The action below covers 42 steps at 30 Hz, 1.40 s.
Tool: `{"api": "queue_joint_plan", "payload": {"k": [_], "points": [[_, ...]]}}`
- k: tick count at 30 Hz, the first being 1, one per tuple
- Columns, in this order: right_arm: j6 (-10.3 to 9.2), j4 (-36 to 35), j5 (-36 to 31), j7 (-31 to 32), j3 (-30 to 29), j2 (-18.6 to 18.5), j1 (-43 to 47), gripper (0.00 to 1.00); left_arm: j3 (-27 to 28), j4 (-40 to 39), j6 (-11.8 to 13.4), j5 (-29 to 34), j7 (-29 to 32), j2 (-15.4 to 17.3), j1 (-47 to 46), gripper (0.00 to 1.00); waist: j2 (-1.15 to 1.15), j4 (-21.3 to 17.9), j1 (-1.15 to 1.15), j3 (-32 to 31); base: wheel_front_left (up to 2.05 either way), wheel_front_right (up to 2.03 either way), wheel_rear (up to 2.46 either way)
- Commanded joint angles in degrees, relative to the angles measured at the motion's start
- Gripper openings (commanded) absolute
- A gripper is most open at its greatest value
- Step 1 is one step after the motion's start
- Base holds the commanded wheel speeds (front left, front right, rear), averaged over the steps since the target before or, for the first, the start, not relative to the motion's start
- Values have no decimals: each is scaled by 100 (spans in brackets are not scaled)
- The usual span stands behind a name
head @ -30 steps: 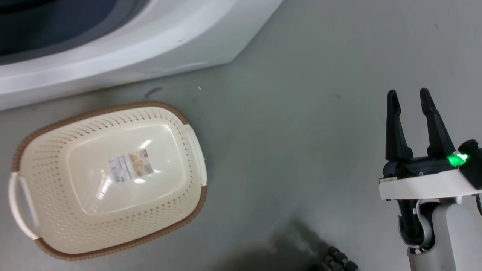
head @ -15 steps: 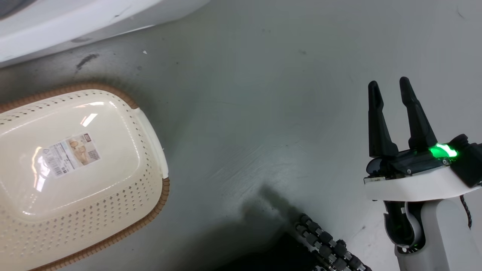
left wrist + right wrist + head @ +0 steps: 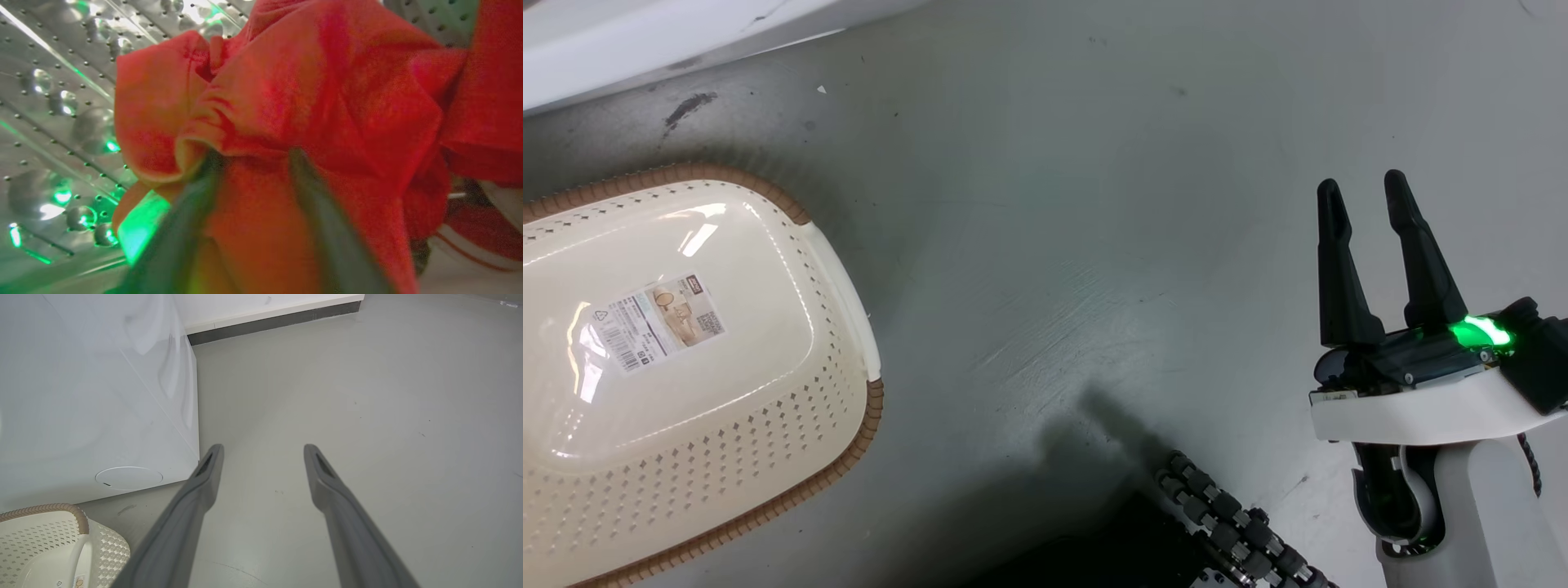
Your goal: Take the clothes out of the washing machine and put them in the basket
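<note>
Pressing into red clothes (image 3: pixel 306 94) in the washing machine (image 3: pixel 49 81), left gripper (image 3: pixel 253 155), cannot tell if clamped, right gripper (image 3: pixel 1361 181) fingers apart, basket (image 3: pixel 872 408) at left on floor (image 3: pixel 1054 204)

Bare floor (image 3: pixel 1094 245) lies open right of the basket (image 3: pixel 727 441); red clothes (image 3: pixel 306 102) crowd against the drum (image 3: pixel 53 102).

Head view looks down on basket (image 3: pixel 686 367) and floor (image 3: pixel 1094 204); right wrist view (lower, forward-facing) shares both. Left wrist view sits close inside the drum (image 3: pixel 49 102).
</note>
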Motion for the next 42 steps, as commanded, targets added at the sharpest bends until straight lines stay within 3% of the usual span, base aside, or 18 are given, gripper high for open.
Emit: {"api": "queue_joint_plan", "payload": {"k": [1,7,13,29,42], "points": [[-4,-18,20,-14,-3,10,21,100,-39,95,9,-44,7,5,117,0,0,8,-1,7,0,0,0],[-4,21,-8,-15,43,9,-101,100,-60,106,9,-162,-427,33,77,0,0,13,-1,-38,0,0,0],[-4,64,-174,-14,-121,9,-176,100,-40,193,45,-253,-1177,-169,263,0,0,183,-1,-330,0,0,0],[-4,278,-918,-14,-601,7,15,100,-71,944,17,-922,-3835,-1255,1968,0,0,1079,-1,-1880,0,0,0],[-4,492,-1331,-14,-689,6,455,100,-322,746,8,-1265,-5945,-1994,3772,0,0,1709,-1,-3353,0,0,0]]}}
